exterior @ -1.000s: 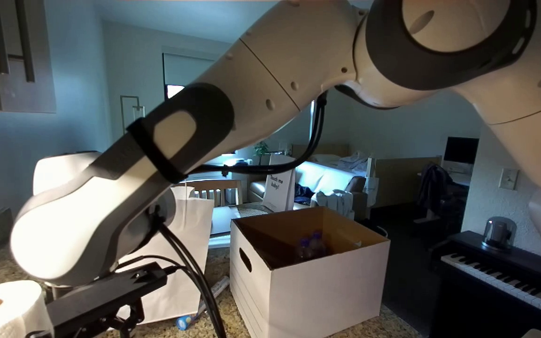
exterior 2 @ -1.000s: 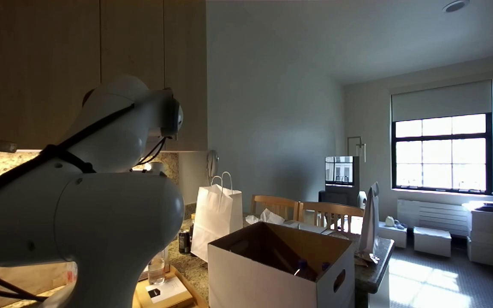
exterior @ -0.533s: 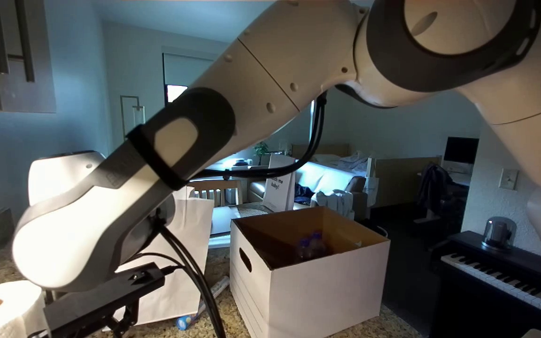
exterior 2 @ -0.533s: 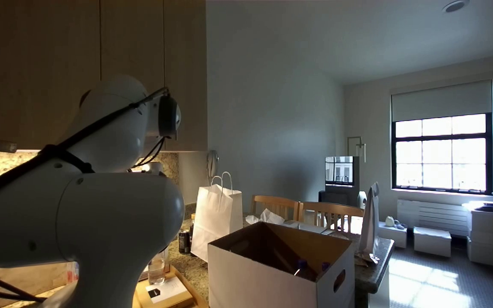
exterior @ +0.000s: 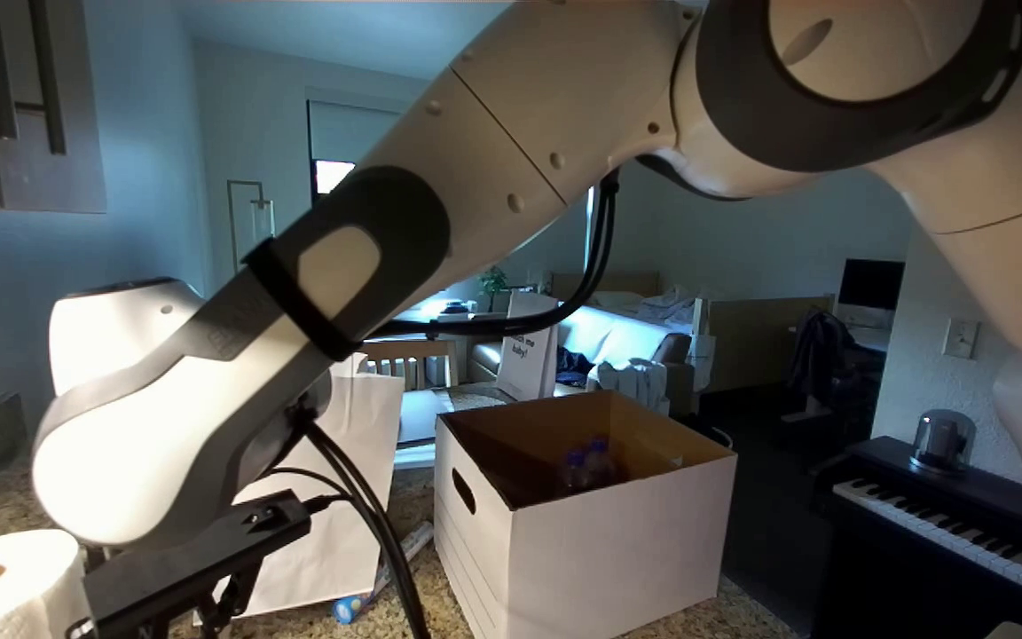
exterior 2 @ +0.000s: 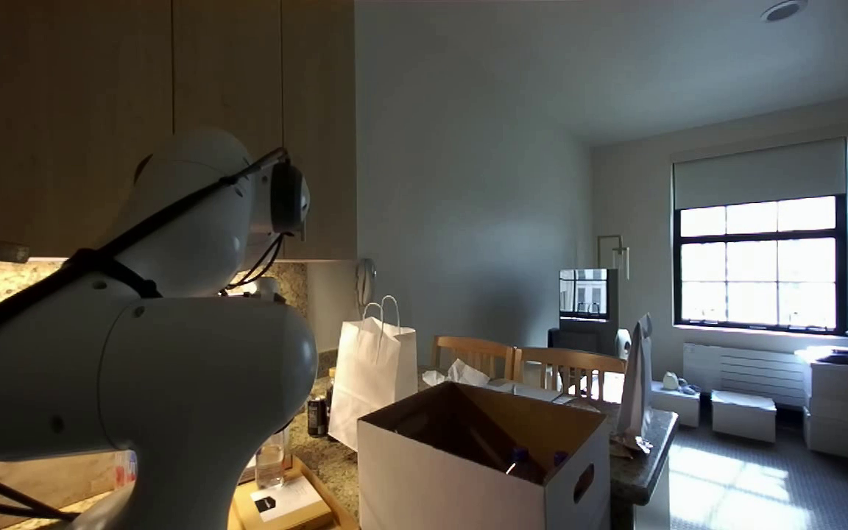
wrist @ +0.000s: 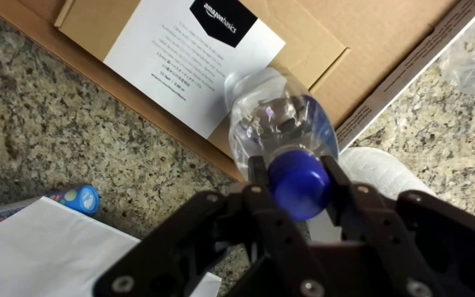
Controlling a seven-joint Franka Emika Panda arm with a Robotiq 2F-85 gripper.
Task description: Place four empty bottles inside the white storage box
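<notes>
The arm (exterior: 511, 151) bends down low over the speckled counter (wrist: 85, 136). The box (exterior: 622, 546), white outside and brown within, stands open-topped on that counter in both exterior views. A paper bag (exterior 2: 374, 375) with looped handles is upright near it. A cardboard tray (wrist: 390, 24) lies near the box, a packet (wrist: 196, 62) with a white label inside it. In the wrist view the gripper (wrist: 294, 167) is over the tray's edge, drawn in narrow, its fingers (wrist: 258, 171) against both sides of a bottle (wrist: 278, 115) near its top; it has hold of that bottle. The bottle is clear and shows over tray and packet; whether its base touches either, I cannot tell. Two more bottles (exterior: 599, 466) sit inside the box, close together, with blue caps. Smallest is the held bottle's cap (wrist: 300, 185), deep blue, between the fingers.
</notes>
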